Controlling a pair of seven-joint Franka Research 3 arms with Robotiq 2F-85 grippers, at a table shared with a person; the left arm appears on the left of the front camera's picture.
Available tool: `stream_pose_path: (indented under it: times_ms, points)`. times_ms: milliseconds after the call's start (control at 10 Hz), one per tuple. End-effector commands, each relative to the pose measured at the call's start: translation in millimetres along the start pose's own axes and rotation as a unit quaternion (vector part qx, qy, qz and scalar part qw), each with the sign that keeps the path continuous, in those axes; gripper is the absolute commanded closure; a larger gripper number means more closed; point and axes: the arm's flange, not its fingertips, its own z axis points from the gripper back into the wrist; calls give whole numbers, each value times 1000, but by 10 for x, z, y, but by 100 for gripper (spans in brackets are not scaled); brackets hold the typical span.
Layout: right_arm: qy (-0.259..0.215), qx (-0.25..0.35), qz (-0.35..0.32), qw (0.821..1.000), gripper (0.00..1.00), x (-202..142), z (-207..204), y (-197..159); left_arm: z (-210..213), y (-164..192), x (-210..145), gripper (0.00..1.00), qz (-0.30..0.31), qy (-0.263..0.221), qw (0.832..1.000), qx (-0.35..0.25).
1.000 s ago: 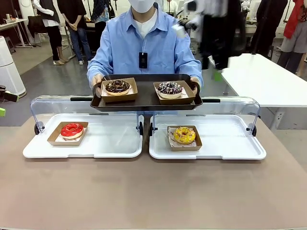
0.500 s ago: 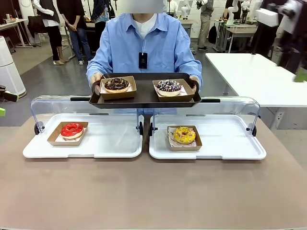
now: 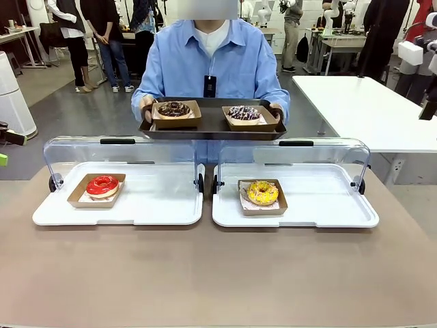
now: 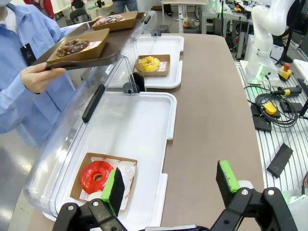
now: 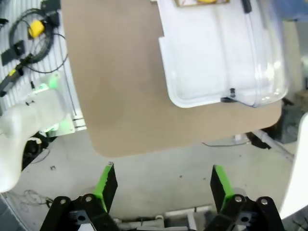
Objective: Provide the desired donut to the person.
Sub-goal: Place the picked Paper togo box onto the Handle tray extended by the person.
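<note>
A: Left wrist view, nearest first. The left gripper [image 4: 171,185] sits at the bottom edge, fingers [image 4: 114,189] wide apart and empty. Just beyond them, lower left of frame, the red-glazed donut [image 4: 96,176] lies in a shallow brown card tray on paper, inside the near white display case [image 4: 144,125] with its clear lid swung back.

B: And the second one?

A: The yellow donut [image 4: 148,63], same kind of card tray, in the far case, upper middle of frame. In the front view they sit at left, red-glazed donut [image 3: 102,185], and right of centre, yellow donut [image 3: 262,193], on the white case bases.

B: Right arm?

A: The right gripper [image 5: 161,185] is high up past the tabletop's edge, fingers spread, holding nothing.

B: Farthest back?

A: The person [image 3: 212,65] stands behind the cases with a dark serving tray [image 3: 213,128] carrying two chocolate donuts. Which display donut is wanted, I cannot tell.

B: Handling judgement?

A: Light, soft, glaze sticky and easily marred. Pinching the donut itself would dent it. Better to take the card tray by opposite side walls; card is thin and may buckle, so close gently and keep it level, or the donut may slide on its paper.
</note>
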Motion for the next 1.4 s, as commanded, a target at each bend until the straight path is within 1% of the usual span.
stream_pose_path:
  times_ms: [0, 100, 1300]
  points:
    - [92, -30, 1, 995, 0, 153, -170, -199, 15, -9, 3, 0, -2, -3, 1000, 0]
    - [0, 0, 0, 1000, 0, 0, 0, 0, 15, -9, 3, 0, -2, -3, 1000, 0]
    - [0, 0, 0, 1000, 0, 0, 0, 0, 15, -9, 3, 0, -2, -3, 1000, 0]
